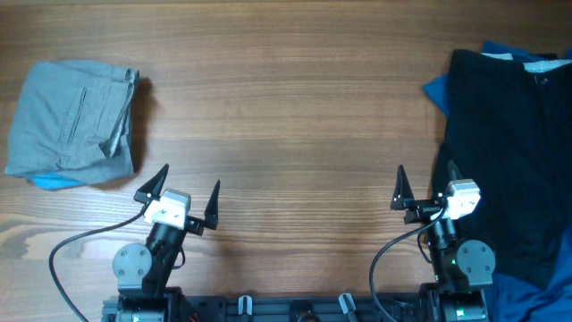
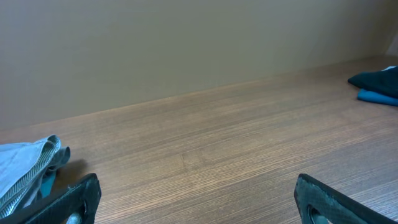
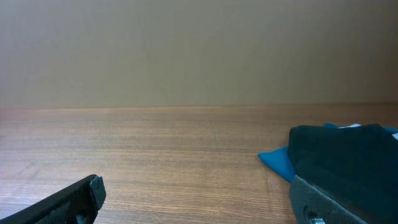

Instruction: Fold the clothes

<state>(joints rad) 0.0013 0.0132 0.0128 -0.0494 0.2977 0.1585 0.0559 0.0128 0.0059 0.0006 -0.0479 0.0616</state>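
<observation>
Several garments | grey garment (image 1: 71,116) folded, left | black garment (image 1: 509,152) unfolded, right | left fingers (image 1: 154,182), right fingers (image 1: 399,190) spread

Black garment (image 1: 509,152) cut off rt (overhead).

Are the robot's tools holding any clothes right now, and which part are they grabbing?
Nothing is held. The left tool and the right tool are both open and empty.

Folded shorts (image 1: 71,121) left; clothes pile (image 1: 514,152) right
</observation>
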